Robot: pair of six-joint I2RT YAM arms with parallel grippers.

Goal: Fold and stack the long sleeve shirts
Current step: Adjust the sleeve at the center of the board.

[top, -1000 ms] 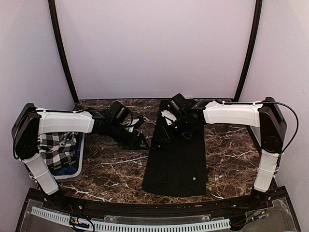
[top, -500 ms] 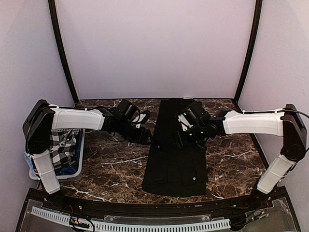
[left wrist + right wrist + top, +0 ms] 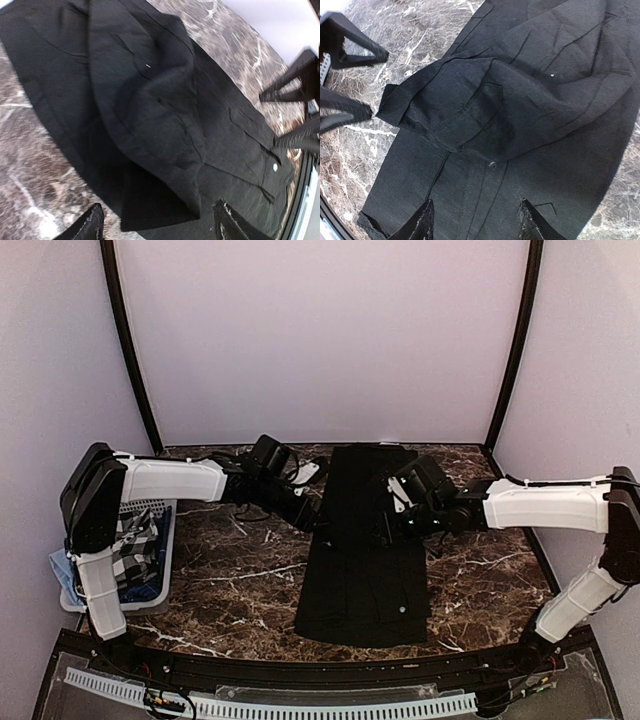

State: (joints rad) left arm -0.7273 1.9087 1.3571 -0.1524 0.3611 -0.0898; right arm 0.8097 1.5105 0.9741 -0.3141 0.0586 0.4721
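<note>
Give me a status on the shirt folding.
Done: one black shirt lies on the table, folded into a long narrow strip. In hand: the left gripper and right gripper hover open over its far half, holding nothing. Left: fold it shorter; no stack yet, and checked cloth waits in the basket.

You had bare marble table open on both sides of the black shirt's near half. Over its far half the two arms crowded in: the left gripper hung at the shirt's left edge and the right gripper above its middle, jaws apart, near each other. The white basket blocked the table's left edge, beside the left arm.
</note>
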